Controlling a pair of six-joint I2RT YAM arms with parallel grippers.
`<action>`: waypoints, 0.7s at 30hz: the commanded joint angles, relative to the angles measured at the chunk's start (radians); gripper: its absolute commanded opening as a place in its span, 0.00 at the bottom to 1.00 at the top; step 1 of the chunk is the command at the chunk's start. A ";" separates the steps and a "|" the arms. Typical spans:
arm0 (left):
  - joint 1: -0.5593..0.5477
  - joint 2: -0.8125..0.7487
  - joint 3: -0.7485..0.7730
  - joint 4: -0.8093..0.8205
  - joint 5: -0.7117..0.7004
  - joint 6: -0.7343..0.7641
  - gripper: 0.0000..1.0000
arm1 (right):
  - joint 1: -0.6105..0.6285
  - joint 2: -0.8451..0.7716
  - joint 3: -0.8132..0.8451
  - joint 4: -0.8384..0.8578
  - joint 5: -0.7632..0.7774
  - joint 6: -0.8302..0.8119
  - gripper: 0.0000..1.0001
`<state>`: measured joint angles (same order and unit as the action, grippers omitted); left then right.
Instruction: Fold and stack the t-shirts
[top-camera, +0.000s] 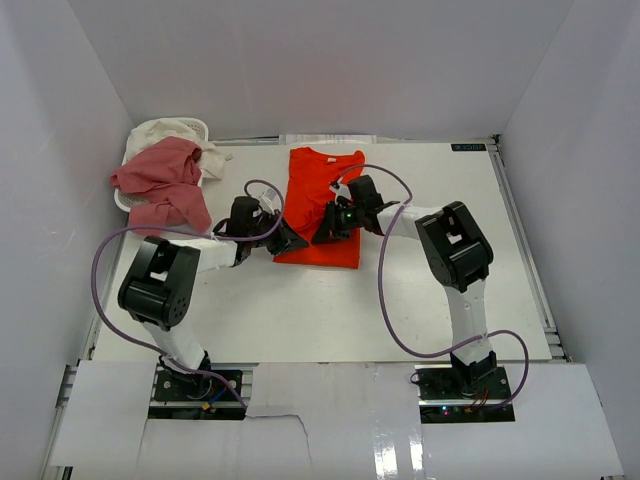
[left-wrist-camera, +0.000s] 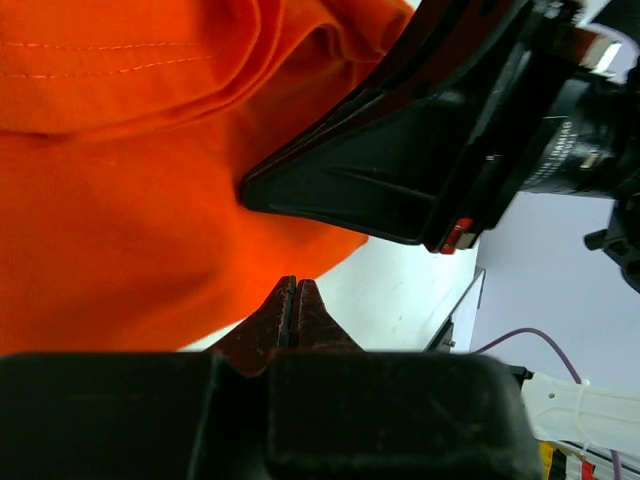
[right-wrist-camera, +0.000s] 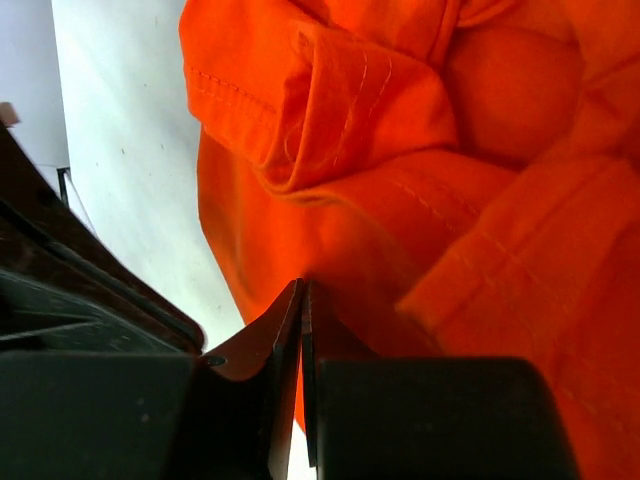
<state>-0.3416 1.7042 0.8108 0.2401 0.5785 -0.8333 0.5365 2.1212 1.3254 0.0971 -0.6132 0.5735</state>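
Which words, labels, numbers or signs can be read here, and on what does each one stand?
No text is readable in any view.
Small dark label at the far right edge of the table: too small to read.
White print on the black camera lens, left wrist view: too blurred to read.
Orange-red t-shirt: no print visible.

The white table (top-camera: 430, 300) has an orange-red t-shirt (top-camera: 318, 185) lying flat near its middle, and a white basket (top-camera: 197, 126) in its far left corner.
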 joint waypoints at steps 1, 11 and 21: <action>-0.014 0.043 0.045 0.050 0.029 0.031 0.00 | 0.003 0.025 0.064 0.059 0.001 0.011 0.08; -0.074 0.162 0.034 0.085 -0.020 0.056 0.00 | 0.005 0.043 0.093 0.035 0.046 -0.018 0.08; -0.091 0.233 -0.050 0.084 -0.137 0.057 0.00 | 0.005 0.094 0.112 0.023 0.085 -0.040 0.08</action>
<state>-0.4213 1.9095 0.8116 0.3782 0.5629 -0.8127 0.5415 2.1841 1.4014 0.1081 -0.5526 0.5591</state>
